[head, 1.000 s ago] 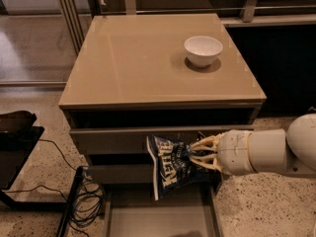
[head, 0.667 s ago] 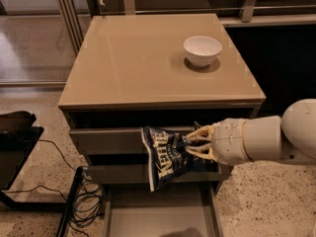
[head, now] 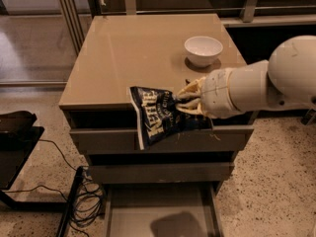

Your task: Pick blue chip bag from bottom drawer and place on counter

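My gripper (head: 183, 101) is shut on the blue chip bag (head: 157, 115), a dark navy bag with white lettering. It holds the bag by its right end, hanging tilted in front of the counter's front edge, at the level of the top drawer. The counter (head: 133, 53) is a glossy beige top. The bottom drawer (head: 160, 211) is pulled open below, its flat grey floor bare with a shadow on it. My white arm (head: 266, 83) comes in from the right.
A white bowl (head: 203, 50) stands on the counter at the back right. Two upper drawer fronts (head: 103, 141) are shut. Black cables (head: 86, 199) and a dark stand (head: 15, 142) lie on the speckled floor at the left.
My gripper has lifted the chip bag from the middle drawer's height up to the counter's front edge. The view has not shifted.
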`<state>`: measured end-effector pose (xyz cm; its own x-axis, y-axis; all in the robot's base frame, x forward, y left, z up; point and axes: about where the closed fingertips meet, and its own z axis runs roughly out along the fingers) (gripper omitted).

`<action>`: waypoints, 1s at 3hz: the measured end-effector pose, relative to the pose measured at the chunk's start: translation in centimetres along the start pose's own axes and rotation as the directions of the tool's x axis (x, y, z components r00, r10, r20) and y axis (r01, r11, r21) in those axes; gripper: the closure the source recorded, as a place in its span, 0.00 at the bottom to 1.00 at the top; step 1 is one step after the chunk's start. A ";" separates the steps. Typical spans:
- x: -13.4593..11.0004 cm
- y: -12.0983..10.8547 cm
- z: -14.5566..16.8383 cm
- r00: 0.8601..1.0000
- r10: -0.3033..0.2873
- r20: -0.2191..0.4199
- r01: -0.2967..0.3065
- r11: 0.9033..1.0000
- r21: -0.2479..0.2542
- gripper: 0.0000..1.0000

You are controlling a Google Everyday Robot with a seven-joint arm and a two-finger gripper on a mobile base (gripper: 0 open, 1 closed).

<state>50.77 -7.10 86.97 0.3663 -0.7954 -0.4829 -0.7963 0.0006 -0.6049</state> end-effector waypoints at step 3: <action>-0.8 -3.1 0.8 0.999 -0.013 0.052 0.011 0.999 0.035 1.00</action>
<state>53.33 -6.01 88.69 0.4011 -0.7629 -0.5071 -0.7745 0.0131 -0.6324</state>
